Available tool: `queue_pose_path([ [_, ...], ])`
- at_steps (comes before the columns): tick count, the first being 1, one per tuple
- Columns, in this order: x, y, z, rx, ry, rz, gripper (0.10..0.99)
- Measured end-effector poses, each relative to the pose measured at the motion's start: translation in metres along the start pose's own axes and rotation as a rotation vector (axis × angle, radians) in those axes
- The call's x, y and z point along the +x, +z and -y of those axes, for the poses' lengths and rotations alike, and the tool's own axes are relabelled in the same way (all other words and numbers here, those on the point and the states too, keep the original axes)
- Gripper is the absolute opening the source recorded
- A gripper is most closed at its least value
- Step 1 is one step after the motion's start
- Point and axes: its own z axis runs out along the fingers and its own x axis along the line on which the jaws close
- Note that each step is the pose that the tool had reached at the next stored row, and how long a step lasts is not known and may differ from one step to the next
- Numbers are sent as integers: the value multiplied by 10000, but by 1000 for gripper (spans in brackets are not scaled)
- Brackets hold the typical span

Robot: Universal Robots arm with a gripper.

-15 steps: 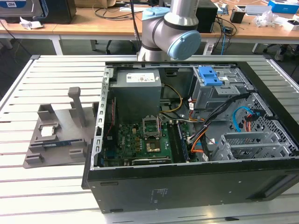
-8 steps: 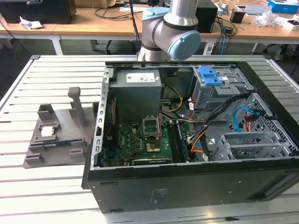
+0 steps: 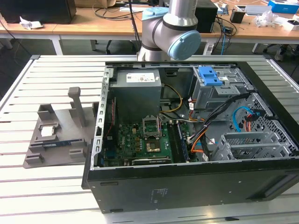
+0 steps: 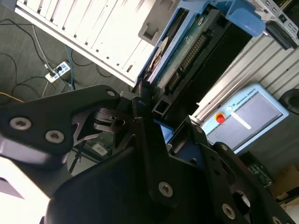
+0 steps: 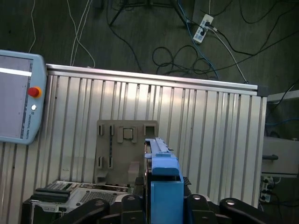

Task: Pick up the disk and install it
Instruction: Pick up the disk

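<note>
disk [image 5: 166,182] clamped edge-on in the pincer [image 5: 164,206] (blue carrier showing); drive cage [image 3: 212,86] sits inside open case [image 3: 187,186].

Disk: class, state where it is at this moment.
In both wrist views the disk is clamped in the gripper, high above the slatted table and the grey fixture's level.

Bright blue-framed disk [image 5: 164,165], black gripper [image 5: 163,186], silver ribbed table [image 5: 219,140] (plus a plain pale grey fixture [image 5: 122,149])
</note>
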Motion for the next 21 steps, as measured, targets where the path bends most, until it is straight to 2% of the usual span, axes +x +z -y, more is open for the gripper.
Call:
queue_pose_path([
  [15,-3,-469,-17,-9,0,1,369],
  [16,-3,-489,-18,-9,0,1,369],
  [21,-3,-491,-18,-8,0,1,369],
])
